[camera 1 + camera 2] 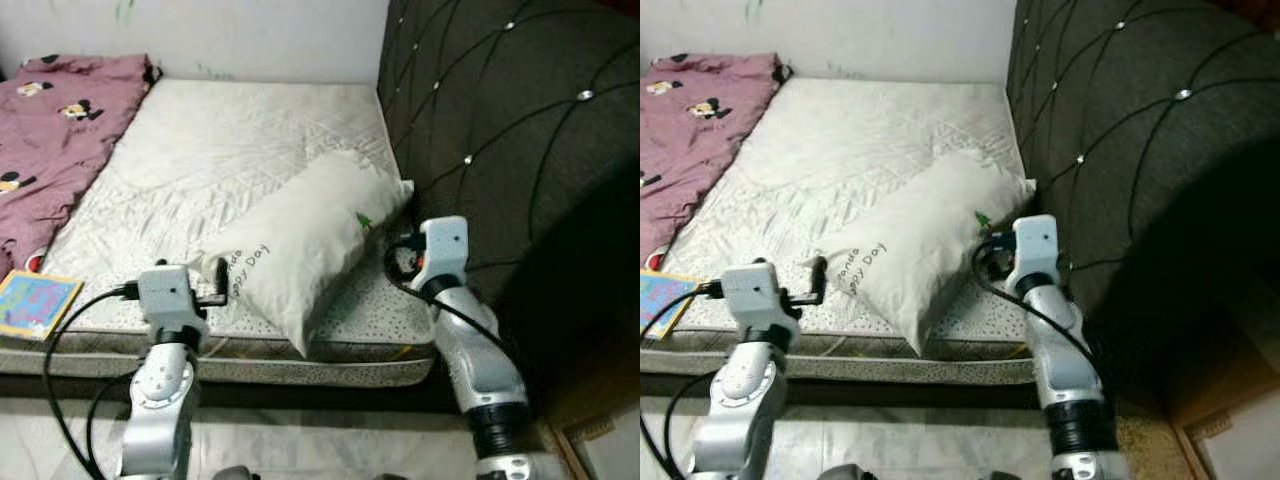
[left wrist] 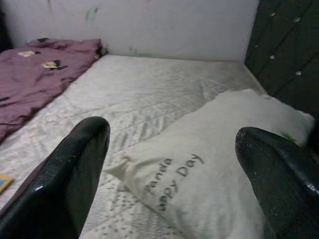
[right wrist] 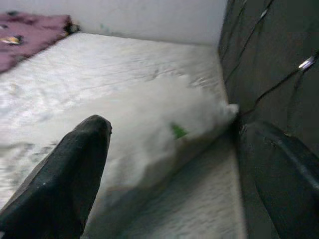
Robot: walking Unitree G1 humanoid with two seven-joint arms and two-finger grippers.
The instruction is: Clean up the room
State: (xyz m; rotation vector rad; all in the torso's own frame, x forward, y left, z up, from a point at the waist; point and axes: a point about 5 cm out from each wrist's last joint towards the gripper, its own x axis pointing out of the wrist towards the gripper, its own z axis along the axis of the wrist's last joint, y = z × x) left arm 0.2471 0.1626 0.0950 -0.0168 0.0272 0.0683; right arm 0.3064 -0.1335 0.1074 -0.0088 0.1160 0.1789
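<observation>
My left gripper [image 2: 172, 164] is close to me, at the near edge of the bed [image 1: 250, 150]. Its two black fingers [image 2: 65, 179] are wide apart. The near corner of the white pillow [image 1: 300, 245] sits between them, a bit ahead of the tips. I cannot tell if they touch it. The words "Panda" and "Day" are printed on that end of the pillow.

My right gripper [image 3: 174, 174] is at the other side, near the dark padded headboard [image 1: 510, 130]. Its fingers [image 3: 70, 174] are wide apart too. The far end of the pillow, the end with a small green mark [image 3: 178, 131], lies between them and a little ahead. One finger is over the pillow side and the other is next to the headboard. They are not holding anything.

The pillow lies flat and slanted across the near right part of the mattress. One corner points at my left gripper, and the other end is pushed up close to the headboard.

A colorful book [image 1: 35, 303] lies at the near left edge of the bed, well apart from the pillow.

Farther back on the left, a pink blanket [image 1: 55, 130] with cartoon mice is bunched up on the bed. Behind the bed is a white wall [image 1: 250, 35].
</observation>
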